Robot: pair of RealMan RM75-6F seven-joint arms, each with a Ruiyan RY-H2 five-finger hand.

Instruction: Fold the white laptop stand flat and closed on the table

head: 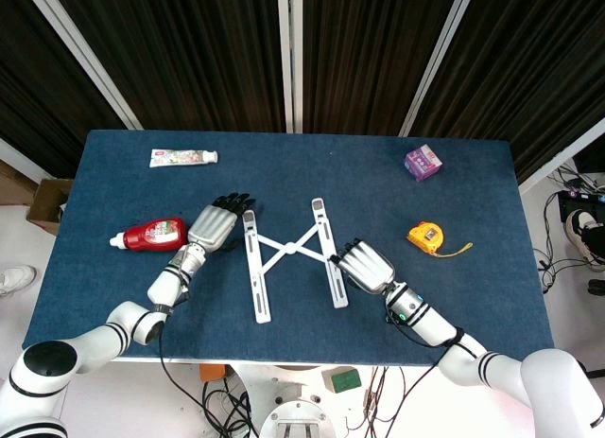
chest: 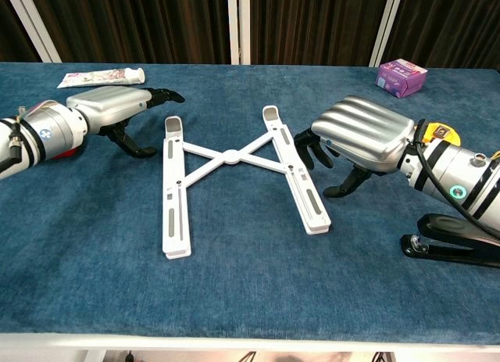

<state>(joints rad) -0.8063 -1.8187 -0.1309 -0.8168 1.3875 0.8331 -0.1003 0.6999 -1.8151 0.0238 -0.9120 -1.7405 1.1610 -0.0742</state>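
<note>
Even, bright overhead light in both views, sharp focus throughout, only short soft shadows under the hands and the laptop stand [chest: 234, 178], mild glare on the silver back of the right hand [chest: 361, 135], dark curtains [head: 284, 50] underexposed, slight wide-angle stretch at chest-view edges.
</note>
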